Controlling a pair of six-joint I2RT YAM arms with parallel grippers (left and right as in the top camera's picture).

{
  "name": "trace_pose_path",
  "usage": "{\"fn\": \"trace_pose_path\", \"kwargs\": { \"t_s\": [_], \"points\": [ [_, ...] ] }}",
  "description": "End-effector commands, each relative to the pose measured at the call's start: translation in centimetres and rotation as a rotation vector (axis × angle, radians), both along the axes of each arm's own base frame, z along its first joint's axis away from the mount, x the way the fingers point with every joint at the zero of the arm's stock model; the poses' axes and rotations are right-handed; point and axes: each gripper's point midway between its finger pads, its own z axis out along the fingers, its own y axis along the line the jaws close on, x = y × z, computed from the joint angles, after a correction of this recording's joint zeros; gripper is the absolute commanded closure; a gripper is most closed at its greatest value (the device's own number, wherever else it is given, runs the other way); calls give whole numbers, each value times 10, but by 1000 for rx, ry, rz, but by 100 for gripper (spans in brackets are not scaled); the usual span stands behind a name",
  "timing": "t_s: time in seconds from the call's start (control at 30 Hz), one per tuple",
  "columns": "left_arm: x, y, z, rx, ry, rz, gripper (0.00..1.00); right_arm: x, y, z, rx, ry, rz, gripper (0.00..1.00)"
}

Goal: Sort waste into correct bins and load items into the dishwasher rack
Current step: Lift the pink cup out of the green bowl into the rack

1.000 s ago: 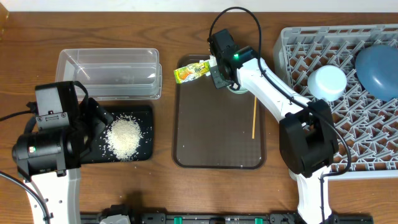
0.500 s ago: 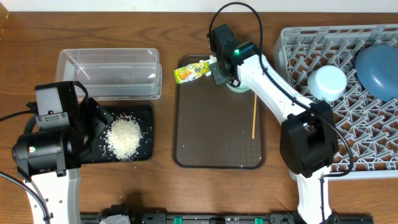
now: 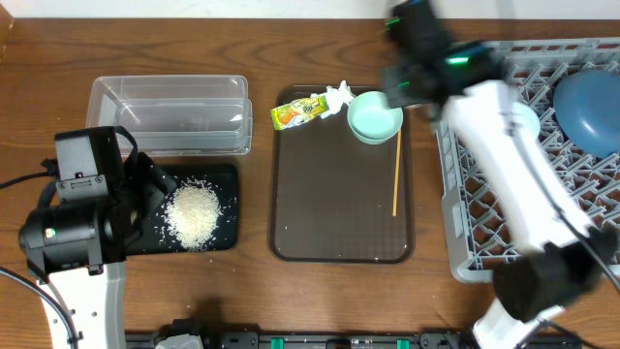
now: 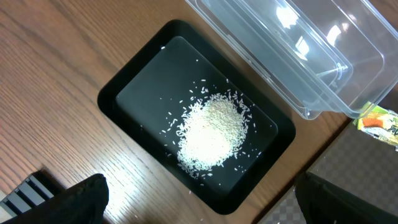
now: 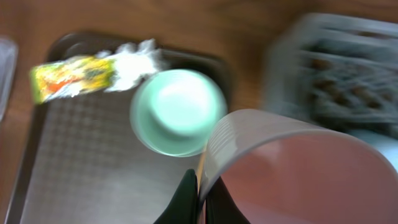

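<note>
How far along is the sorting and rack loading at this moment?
Done: the rice is in the black tray, and the dark blue plate is in the rack. In hand: the right gripper grips the pink cup by its rim. Left: the wrapper, tissue, mint bowl and chopstick on the brown tray; the clear tub looks empty.

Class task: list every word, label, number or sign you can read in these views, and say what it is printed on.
No text can be read in any view.
On the snack wrapper: yellow-green print, too small and blurred to read.
On the pink cup held in the right gripper: no marking visible.
</note>
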Motion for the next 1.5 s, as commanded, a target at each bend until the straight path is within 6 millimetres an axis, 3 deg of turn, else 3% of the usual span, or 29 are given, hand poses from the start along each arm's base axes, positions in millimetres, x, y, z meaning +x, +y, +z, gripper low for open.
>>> {"fn": "trace_pose_path", "kwargs": {
  "t_s": [0.0, 0.13, 0.33, 0.43, 0.7, 0.97, 1.1, 1.27, 1.47],
  "points": [
    [0, 2, 4, 7, -9, 12, 2, -8, -59, 34, 75, -32, -123, 99],
    [0, 2, 4, 7, -9, 12, 3, -25, -109, 46, 269, 10, -121, 99],
    [0, 2, 4, 7, -9, 12, 3, -51, -148, 65, 690, -29, 15, 99],
    [0, 2, 4, 7, -9, 12, 2, -62, -166, 65, 834, -79, 41, 99],
    [0, 2, 4, 7, -9, 12, 3, -79, -204, 27, 1117, -217, 3, 99],
    [0, 2, 4, 7, -9, 12, 3, -84, -203, -23, 1249, -261, -6, 99],
    [0, 2, 4, 7, -9, 12, 3, -86, -203, -53, 1234, -203, -78, 99],
    [0, 2, 4, 7, -9, 12, 3, -87, -219, -92, 1136, -92, -260, 99],
    [0, 2, 4, 7, -9, 12, 3, -88, -224, -103, 1086, -61, -308, 99]
  ]
}}
